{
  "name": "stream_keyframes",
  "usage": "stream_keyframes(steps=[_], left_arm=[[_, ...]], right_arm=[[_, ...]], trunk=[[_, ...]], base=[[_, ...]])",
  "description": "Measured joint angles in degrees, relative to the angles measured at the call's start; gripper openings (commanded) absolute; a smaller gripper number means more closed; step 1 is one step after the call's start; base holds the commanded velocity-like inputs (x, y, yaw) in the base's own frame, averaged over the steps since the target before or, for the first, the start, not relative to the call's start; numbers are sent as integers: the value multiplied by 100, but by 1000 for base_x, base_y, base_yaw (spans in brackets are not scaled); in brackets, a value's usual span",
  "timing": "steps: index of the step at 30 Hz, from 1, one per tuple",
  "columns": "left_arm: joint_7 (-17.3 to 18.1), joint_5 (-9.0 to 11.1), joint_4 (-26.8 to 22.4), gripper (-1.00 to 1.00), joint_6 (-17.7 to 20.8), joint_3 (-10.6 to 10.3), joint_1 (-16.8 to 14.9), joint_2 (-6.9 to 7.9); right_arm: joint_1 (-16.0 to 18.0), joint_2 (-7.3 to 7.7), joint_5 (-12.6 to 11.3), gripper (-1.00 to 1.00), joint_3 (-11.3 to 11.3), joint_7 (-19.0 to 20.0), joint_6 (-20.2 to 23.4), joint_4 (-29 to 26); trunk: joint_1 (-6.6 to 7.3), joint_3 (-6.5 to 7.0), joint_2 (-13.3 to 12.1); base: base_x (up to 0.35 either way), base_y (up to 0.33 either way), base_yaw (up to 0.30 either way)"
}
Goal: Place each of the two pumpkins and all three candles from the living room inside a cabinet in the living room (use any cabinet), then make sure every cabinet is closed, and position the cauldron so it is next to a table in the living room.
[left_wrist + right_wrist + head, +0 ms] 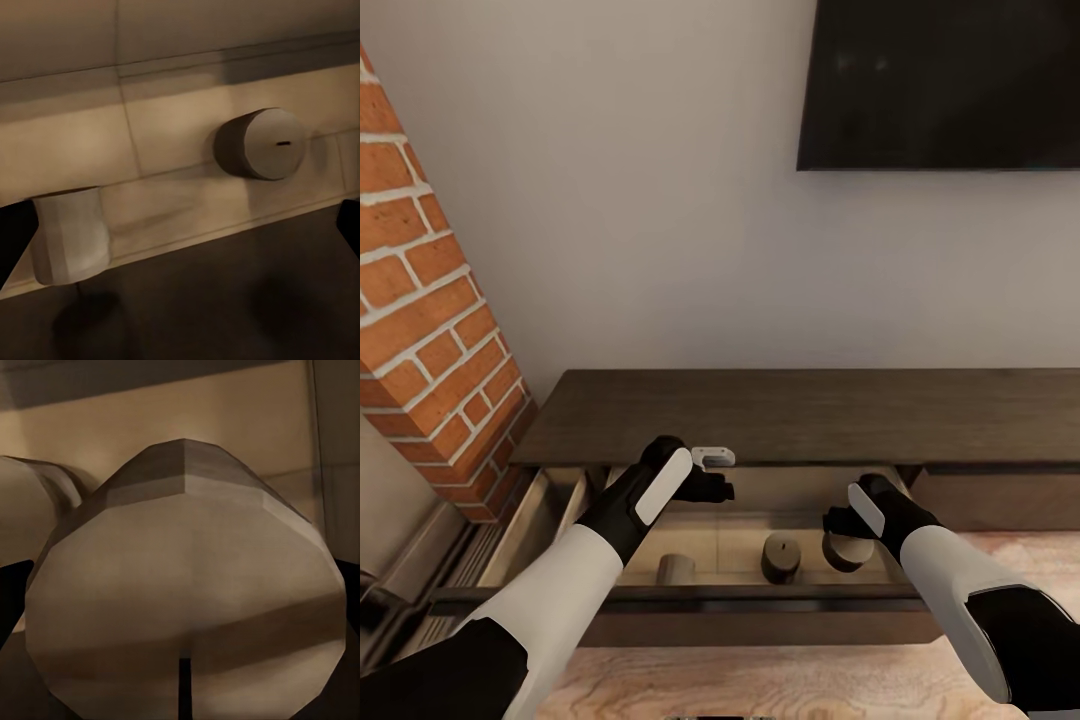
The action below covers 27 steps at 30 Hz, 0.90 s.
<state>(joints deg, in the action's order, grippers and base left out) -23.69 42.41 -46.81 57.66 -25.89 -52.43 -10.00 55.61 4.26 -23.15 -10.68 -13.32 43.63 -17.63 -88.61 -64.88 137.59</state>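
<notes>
The dark-brown cabinet (800,410) stands against the wall with one drawer (760,592) pulled out, its inside pale wood. Three grey-olive candles lie in that drawer: one on the left (676,567), one in the middle (781,557) and one on the right (847,550). My left gripper (715,482) hovers open over the drawer's back; in its wrist view (180,232) one candle (262,142) lies ahead and another (71,236) sits by a finger. My right gripper (840,525) is open, its fingers either side of the right candle (180,585). The pumpkins, cauldron and table are out of view.
A red brick column (430,330) rises at the left, close to the cabinet's end. A dark TV (940,80) hangs on the white wall above. To the right, a closed drawer front (1000,500) lies flush. Light wood floor (780,680) lies in front.
</notes>
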Motion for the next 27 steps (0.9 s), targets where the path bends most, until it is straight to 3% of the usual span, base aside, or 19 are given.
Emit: stream_keyframes(steps=[6, 27], left_arm=[[0, 0, 0, 100, 0, -2, 0, 0], [0, -8, -9, 100, 0, -13, 0, 0]], right_arm=[[0, 0, 0, -100, 0, 0, 0, 0], [1, 0, 2, -100, 0, 9, 0, -1]], trunk=[[-132, -108, 241], [-132, -166, 242]], base=[[0, 0, 0], [0, 0, 0]])
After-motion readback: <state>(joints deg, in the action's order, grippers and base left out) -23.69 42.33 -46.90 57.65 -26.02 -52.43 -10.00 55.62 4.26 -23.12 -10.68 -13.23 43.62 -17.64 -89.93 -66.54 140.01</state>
